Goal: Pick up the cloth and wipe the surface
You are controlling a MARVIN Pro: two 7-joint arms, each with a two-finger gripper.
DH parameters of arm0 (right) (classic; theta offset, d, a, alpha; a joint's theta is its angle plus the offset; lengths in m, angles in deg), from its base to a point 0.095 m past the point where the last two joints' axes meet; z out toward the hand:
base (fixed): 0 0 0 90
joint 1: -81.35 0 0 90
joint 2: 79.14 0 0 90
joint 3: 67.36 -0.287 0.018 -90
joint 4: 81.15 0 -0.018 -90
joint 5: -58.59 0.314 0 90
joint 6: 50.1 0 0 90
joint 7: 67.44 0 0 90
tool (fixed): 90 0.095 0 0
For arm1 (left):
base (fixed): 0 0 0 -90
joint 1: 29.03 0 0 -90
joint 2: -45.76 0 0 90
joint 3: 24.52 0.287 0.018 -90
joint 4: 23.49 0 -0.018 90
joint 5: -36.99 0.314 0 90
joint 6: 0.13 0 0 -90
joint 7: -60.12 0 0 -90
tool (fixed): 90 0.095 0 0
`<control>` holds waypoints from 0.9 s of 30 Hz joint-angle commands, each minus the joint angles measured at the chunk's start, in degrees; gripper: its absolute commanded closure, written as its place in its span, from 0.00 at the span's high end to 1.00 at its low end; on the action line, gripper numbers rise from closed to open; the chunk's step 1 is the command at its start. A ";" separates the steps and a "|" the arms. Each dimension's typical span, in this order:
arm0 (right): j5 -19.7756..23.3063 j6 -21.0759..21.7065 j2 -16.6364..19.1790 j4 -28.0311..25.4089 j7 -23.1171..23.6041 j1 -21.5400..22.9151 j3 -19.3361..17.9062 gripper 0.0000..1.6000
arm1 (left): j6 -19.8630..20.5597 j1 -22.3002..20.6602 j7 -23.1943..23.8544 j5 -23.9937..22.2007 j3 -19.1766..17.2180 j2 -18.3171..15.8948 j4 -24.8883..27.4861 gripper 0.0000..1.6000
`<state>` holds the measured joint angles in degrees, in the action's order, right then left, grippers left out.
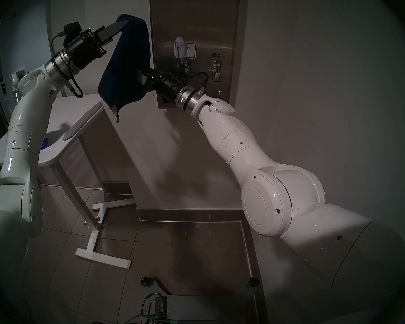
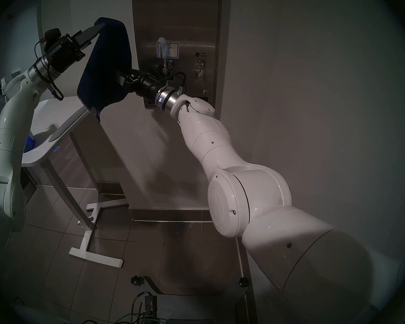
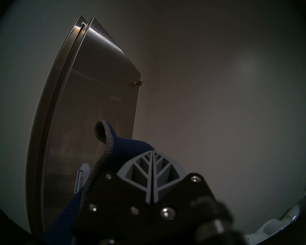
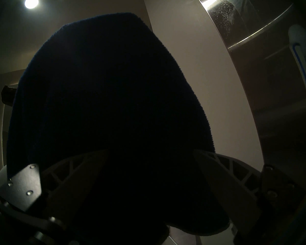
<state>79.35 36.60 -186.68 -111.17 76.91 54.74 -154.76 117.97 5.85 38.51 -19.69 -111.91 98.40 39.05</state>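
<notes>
The dark navy cloth (image 1: 126, 66) hangs in the air, pinched at its top edge by my left gripper (image 1: 124, 24), which is shut on it. In the left wrist view the left gripper (image 3: 152, 151) has its fingers pressed together on the cloth (image 3: 129, 147). My right gripper (image 4: 151, 151) stands open, and the cloth (image 4: 104, 97) hangs between its spread fingers (image 4: 219, 166). In the head views a grey right finger shows in front of the cloth. Just right of the cloth is the surface (image 1: 197, 24), a brushed steel dispenser front with a white smear on its label (image 1: 181, 48).
A lever (image 1: 216, 71) sits on the dispenser front behind my right wrist. A white table (image 1: 80, 115) stands below the left arm, with a blue object (image 1: 45, 143) on it. The table's foot (image 1: 103, 258) lies on the tiled floor. An off-white wall (image 1: 313, 82) flanks the dispenser.
</notes>
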 commanded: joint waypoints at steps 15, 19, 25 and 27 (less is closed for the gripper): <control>0.45 -4.11 1.34 3.39 0.50 5.47 -1.63 1.00 | 0.00 -2.78 0.17 -0.37 -0.50 0.10 0.37 0.00; 0.24 -4.18 2.86 2.57 1.72 4.34 -1.68 1.00 | 0.00 -2.83 0.23 -0.34 -0.48 0.11 0.31 0.00; 0.19 -3.80 4.22 1.13 2.78 3.01 -1.82 1.00 | 0.00 -2.89 0.28 -0.32 -0.46 0.12 0.24 0.00; 0.12 -3.54 4.53 0.62 3.03 2.56 -1.79 1.00 | 0.00 -2.91 0.31 -0.30 -0.45 0.12 0.21 0.00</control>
<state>79.45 32.89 -183.76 -107.19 78.81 56.94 -156.39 117.92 5.63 38.79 -19.54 -111.83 98.40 38.76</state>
